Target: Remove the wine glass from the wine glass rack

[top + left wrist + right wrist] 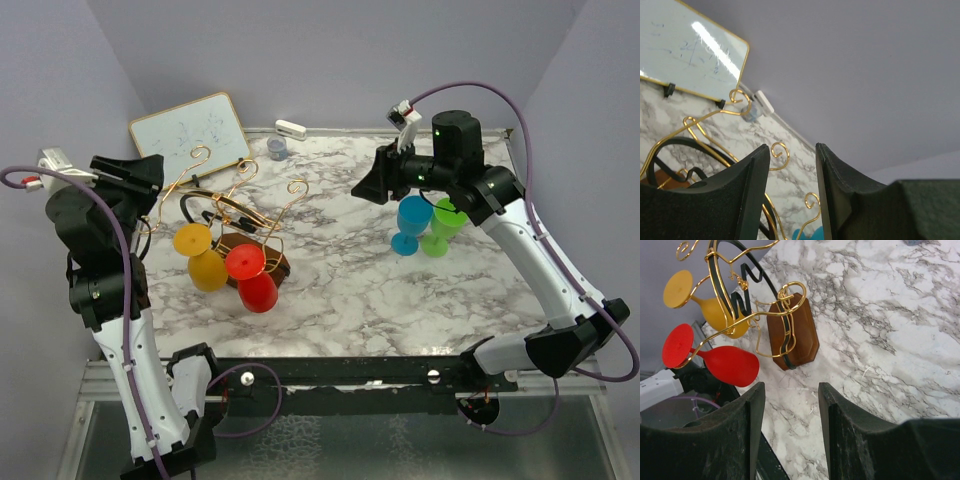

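The gold wire wine glass rack [232, 205] stands on its brown base [268, 262] at the table's left. Two wine glasses hang upside down from it: a yellow one [203, 258] and a red one [254, 278]. My left gripper [155, 175] hovers open at the rack's left side, level with the curled hooks [715, 114], with nothing between its fingers [752, 192]. My right gripper [364, 187] is open and empty over mid-table, right of the rack. Its wrist view shows the yellow glass [715, 314], the red glass [730, 365] and the base [796, 332].
A blue glass [409, 226] and a green glass [441, 228] stand upright on the marble under the right arm. A whiteboard [190, 128] leans at the back left, with a white eraser [290, 128] and a small grey pot [277, 148] beside it.
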`<move>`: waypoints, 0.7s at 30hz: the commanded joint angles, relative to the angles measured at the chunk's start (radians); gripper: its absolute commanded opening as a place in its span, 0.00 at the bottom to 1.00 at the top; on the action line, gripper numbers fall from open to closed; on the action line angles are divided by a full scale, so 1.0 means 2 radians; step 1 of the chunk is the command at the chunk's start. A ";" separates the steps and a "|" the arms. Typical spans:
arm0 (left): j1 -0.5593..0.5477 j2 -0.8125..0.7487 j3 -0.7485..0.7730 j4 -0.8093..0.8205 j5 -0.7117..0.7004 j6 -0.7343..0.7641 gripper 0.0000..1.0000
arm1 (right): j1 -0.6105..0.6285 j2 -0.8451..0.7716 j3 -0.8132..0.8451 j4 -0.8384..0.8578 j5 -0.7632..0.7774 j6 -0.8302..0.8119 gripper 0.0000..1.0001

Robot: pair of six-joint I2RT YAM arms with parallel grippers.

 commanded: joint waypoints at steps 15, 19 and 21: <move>-0.050 -0.054 -0.040 -0.178 -0.097 -0.012 0.44 | 0.002 -0.017 0.012 0.019 -0.040 0.002 0.48; -0.056 -0.064 -0.040 -0.198 -0.118 -0.007 0.43 | 0.002 -0.017 0.011 0.019 -0.040 0.002 0.48; -0.060 -0.071 -0.044 -0.202 -0.123 -0.003 0.43 | 0.002 -0.018 0.010 0.019 -0.039 0.002 0.48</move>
